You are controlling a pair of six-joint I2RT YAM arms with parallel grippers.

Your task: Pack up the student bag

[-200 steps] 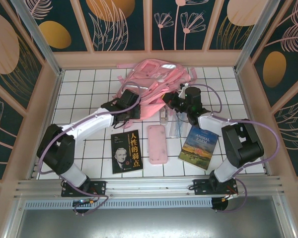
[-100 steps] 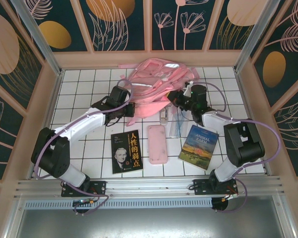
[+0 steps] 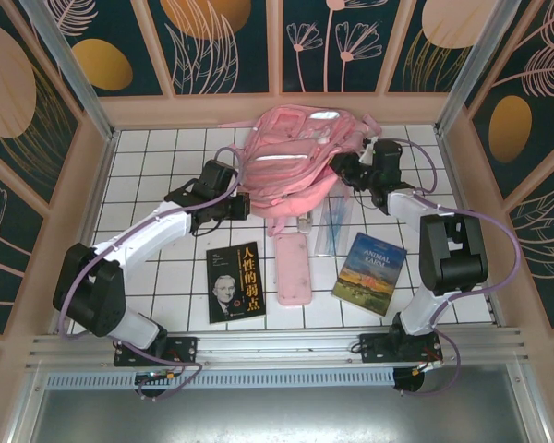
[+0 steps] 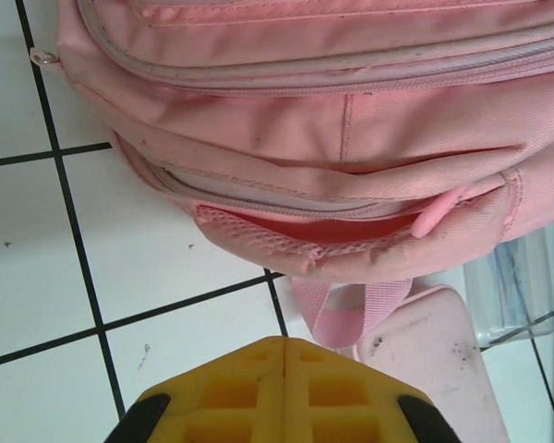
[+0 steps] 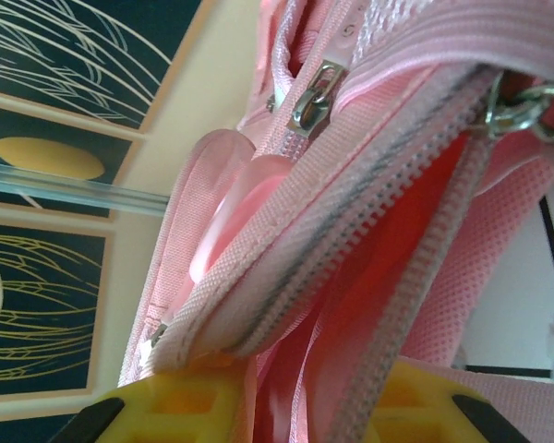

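right claw (image 5: 291, 406) straddles student bag (image 5: 351, 231), grip unclear | left claw (image 4: 284, 392) beside bag

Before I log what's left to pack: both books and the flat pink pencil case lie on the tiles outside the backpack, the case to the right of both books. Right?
Not quite. The top external view shows the pencil case between the two books: the black book on its left, the Animal Farm book on its right. All three do lie outside the student bag.
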